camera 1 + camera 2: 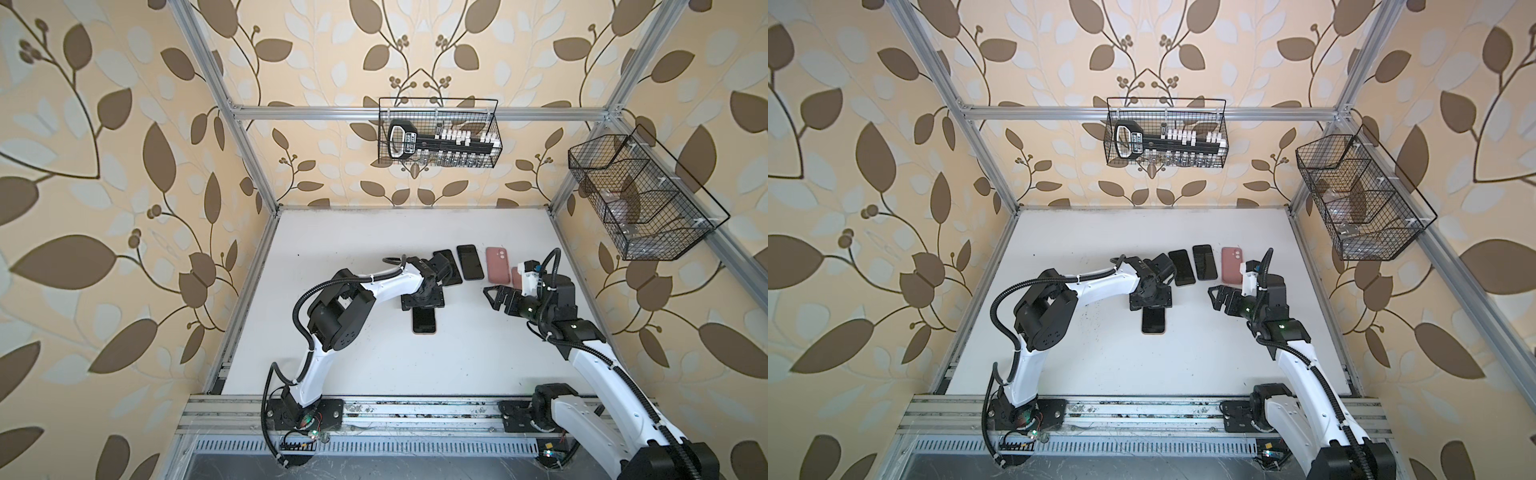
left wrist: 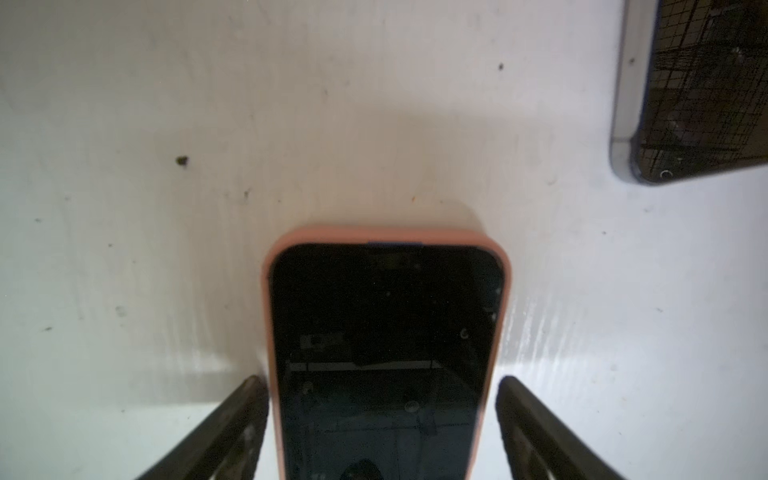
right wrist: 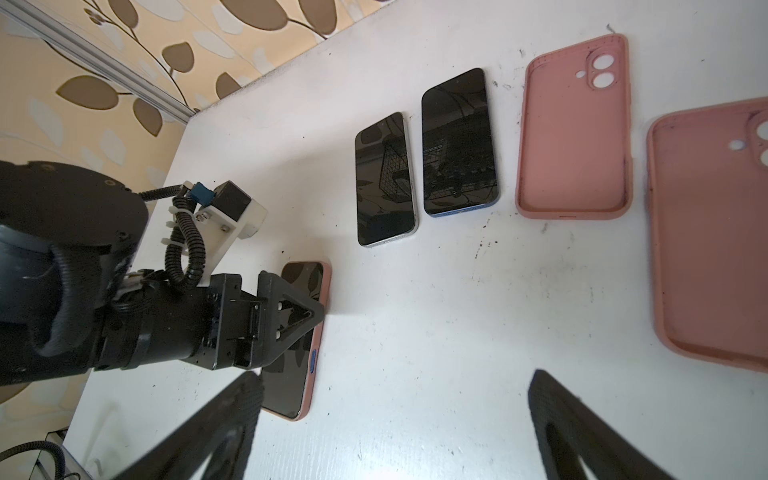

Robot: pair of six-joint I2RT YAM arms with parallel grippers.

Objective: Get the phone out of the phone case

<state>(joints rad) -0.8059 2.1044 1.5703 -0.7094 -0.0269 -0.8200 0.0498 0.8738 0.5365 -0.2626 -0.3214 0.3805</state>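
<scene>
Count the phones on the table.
3. A silver-edged phone and a blue-edged phone lie side by side toward the back; the third phone, in its pink case, lies nearer, between the fingers of the left gripper. None seems hidden.

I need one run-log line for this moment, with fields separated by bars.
left gripper: open, astride cased phone | right gripper: open, empty | task: phone not yet out

The left claw (image 1: 423,305) covers half of the phone (image 1: 424,323). The right arm (image 1: 557,291) hides most of one pink case (image 1: 516,277).
</scene>
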